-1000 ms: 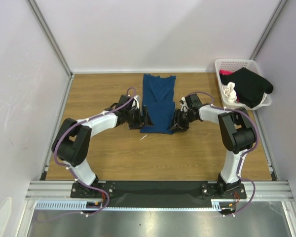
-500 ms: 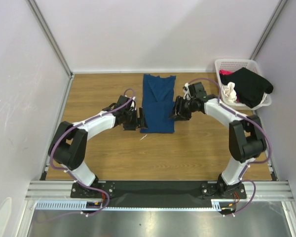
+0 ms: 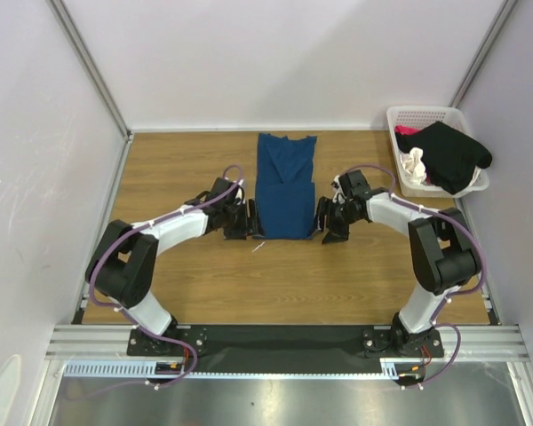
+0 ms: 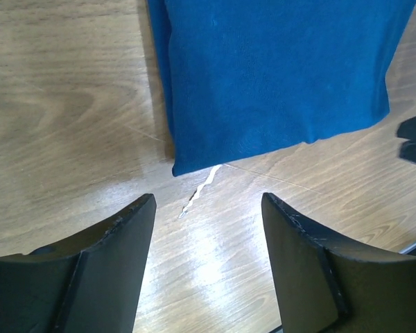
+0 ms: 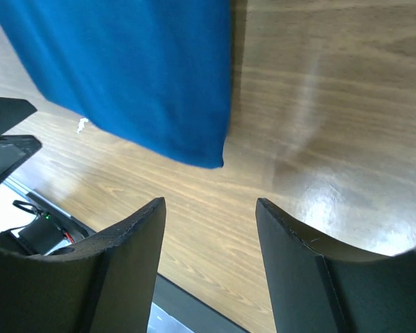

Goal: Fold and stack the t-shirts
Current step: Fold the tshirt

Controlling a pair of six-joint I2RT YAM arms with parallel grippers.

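Wrist views: left gripper, right gripper agape, empty.

Bright, even overhead light, all views sharp; white glare on the table low in both wrist views, thin shadow edging the blue t-shirt.

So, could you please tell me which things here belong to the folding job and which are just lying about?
Job: dark blue t-shirt flat on the table; black t-shirt, cream-white cloth and pink cloth in the white lattice basket.
Lying about: the white lattice basket itself; small white scrap by the blue shirt's corner.
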